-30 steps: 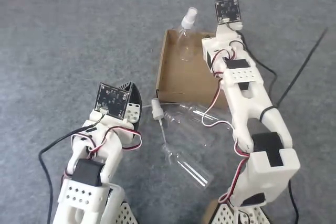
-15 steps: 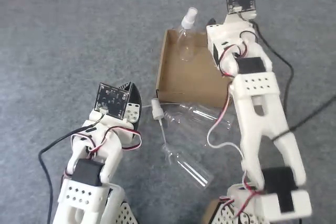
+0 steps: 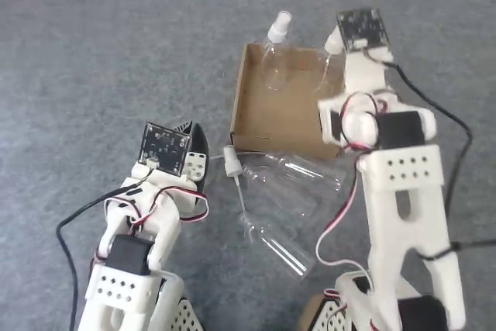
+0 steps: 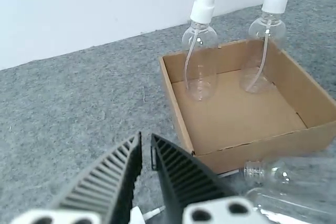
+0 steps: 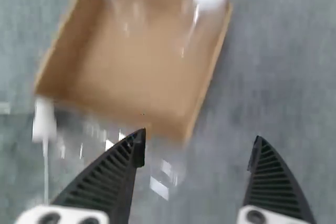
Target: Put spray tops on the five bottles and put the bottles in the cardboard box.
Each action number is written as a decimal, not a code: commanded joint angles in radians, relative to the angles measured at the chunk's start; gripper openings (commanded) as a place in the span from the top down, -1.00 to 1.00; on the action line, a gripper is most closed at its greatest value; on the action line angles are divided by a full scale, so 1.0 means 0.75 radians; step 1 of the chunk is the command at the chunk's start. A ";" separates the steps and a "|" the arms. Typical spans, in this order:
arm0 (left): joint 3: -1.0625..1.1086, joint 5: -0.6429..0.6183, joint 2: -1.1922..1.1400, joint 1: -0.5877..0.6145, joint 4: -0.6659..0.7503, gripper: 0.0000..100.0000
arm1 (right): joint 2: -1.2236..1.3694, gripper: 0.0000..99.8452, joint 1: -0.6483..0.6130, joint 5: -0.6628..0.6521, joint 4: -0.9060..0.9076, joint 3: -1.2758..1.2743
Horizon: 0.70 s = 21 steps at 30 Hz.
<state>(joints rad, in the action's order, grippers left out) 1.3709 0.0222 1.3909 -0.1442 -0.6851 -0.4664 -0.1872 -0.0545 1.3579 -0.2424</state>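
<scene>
On the grey surface we find the cardboard box lying open between the two arms' reach. Inside it, two bottles with spray tops stand upright against the far wall: the first capped bottle sits toward the left arm's side, and the second capped bottle stands beside the right arm. Just in front of the box's near wall, the uncapped bottles lie on their sides. At least two are there, one overlapping another. A loose spray top rests beside them, its thin tube pointing away from the box. Our left claw is raised, near the box, with its jaws almost pressed together and nothing between them. Our right claw hangs partly open and empty above the box's right wall.
</scene>
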 commanded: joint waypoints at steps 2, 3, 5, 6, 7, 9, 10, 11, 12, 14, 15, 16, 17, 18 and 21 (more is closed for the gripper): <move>-0.181 -0.012 0.020 0.008 -0.166 0.76 | -0.148 0.47 -0.003 -0.297 0.345 0.082; -0.234 -0.012 0.020 0.023 -0.237 0.74 | -0.169 0.47 -0.003 -0.338 0.382 0.063; -0.328 -0.010 0.020 0.068 -0.383 0.71 | -0.208 0.47 -0.003 -0.374 0.433 0.002; -0.369 -0.004 0.020 0.096 -0.444 0.70 | -0.234 0.47 -0.003 -0.401 0.437 -0.045; -0.398 0.018 0.020 0.125 -0.493 0.70 | -0.263 0.47 -0.015 -0.428 0.427 -0.100; -0.420 0.078 0.018 0.166 -0.567 0.70 | -0.324 0.47 -0.083 -0.471 0.382 -0.229; -0.418 0.094 0.018 0.184 -0.591 0.70 | -0.353 0.47 -0.126 -0.479 0.349 -0.305; -0.402 0.108 0.012 0.196 -0.601 0.70 | -0.382 0.47 -0.181 -0.479 0.308 -0.381; -0.384 0.123 -0.010 0.215 -0.595 0.70 | -0.408 0.47 -0.247 -0.481 0.269 -0.450; -0.363 0.129 -0.082 0.252 -0.577 0.70 | -0.439 0.47 -0.355 -0.479 0.191 -0.577; -0.363 0.129 -0.131 0.260 -0.577 0.70 | -0.445 0.47 -0.392 -0.477 0.150 -0.630; -0.363 0.129 -0.182 0.264 -0.575 0.70 | -0.445 0.47 -0.418 -0.477 0.116 -0.677; -0.363 0.129 -0.231 0.264 -0.573 0.70 | -0.445 0.47 -0.427 -0.477 0.079 -0.716; -0.363 0.131 -0.272 0.260 -0.567 0.70 | -0.445 0.47 -0.425 -0.477 0.040 -0.749; -0.347 0.125 -0.374 0.264 -0.507 0.70 | -0.445 0.47 -0.392 -0.477 -0.032 -0.800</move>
<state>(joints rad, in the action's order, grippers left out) 1.1162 0.1112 1.1838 0.0522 -1.1132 -0.7672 -0.4925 -0.4012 1.4131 -0.8147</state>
